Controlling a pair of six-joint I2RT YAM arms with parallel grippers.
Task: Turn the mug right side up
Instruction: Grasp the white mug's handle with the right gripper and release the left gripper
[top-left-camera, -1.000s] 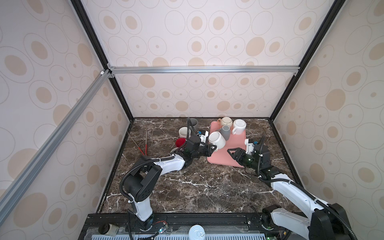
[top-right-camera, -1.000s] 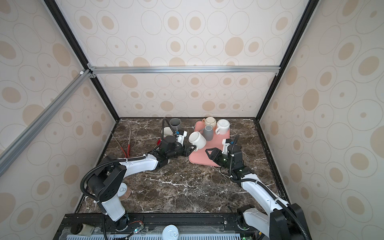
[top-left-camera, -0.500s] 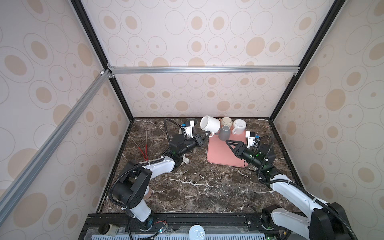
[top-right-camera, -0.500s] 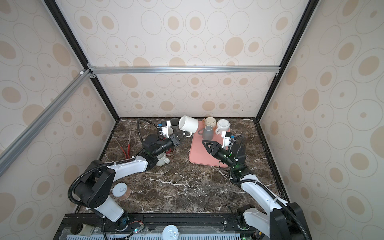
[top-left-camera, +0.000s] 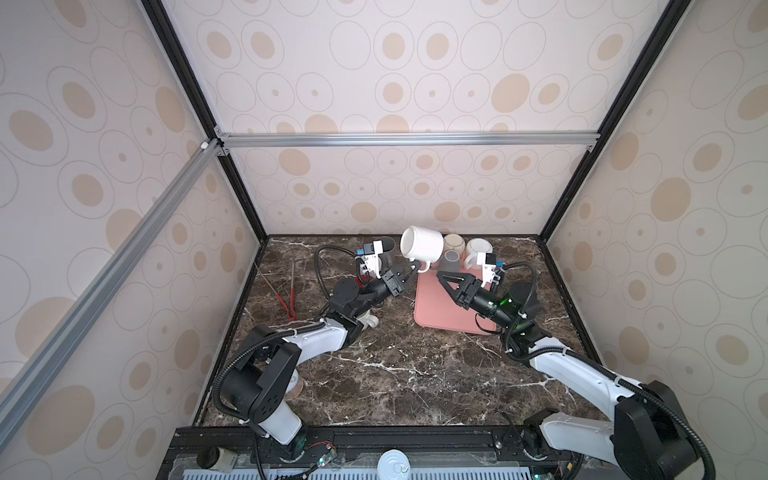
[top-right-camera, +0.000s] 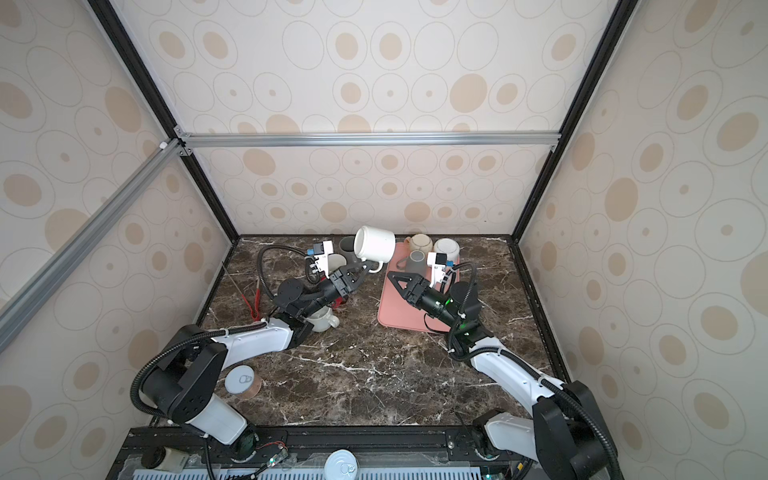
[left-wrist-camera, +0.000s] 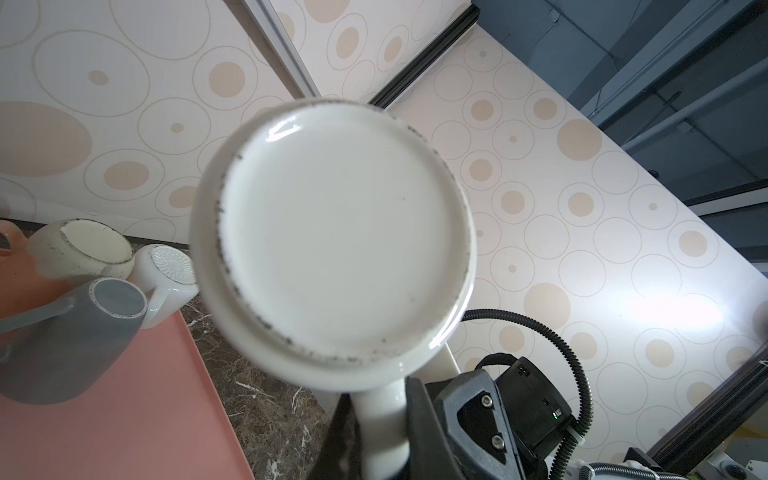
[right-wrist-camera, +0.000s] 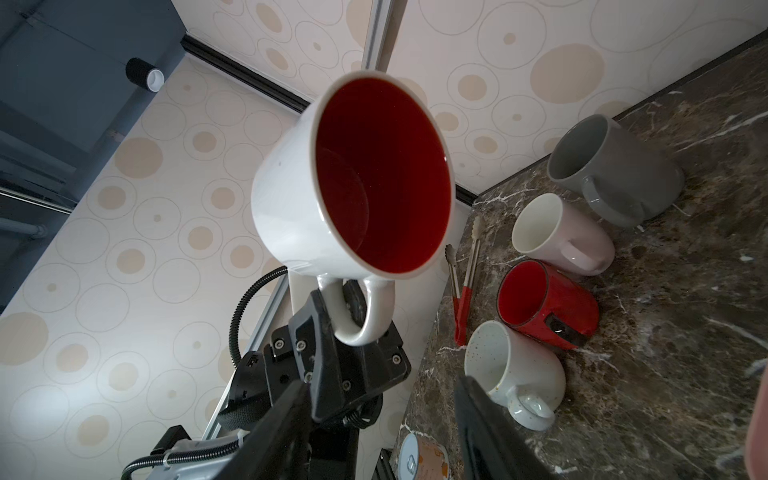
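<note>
Aloft, the left gripper (top-left-camera: 412, 270) pinches the white mug (top-left-camera: 420, 245) by its handle — right gripper (top-left-camera: 444, 277) at four o'clock, spread, empty.

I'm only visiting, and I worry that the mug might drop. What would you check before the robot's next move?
1. Grip: left gripper shut on the handle of the white mug: ok.
2. Height: white mug lifted clear of the marble table: ok.
3. Right side up: not ok; it lies on its side, mouth facing sideways.
4. Clearance: right gripper open, apart from the mug, above the pink tray: ok.
5. Handle firm in the grip, not slipping: cannot tell.
</note>
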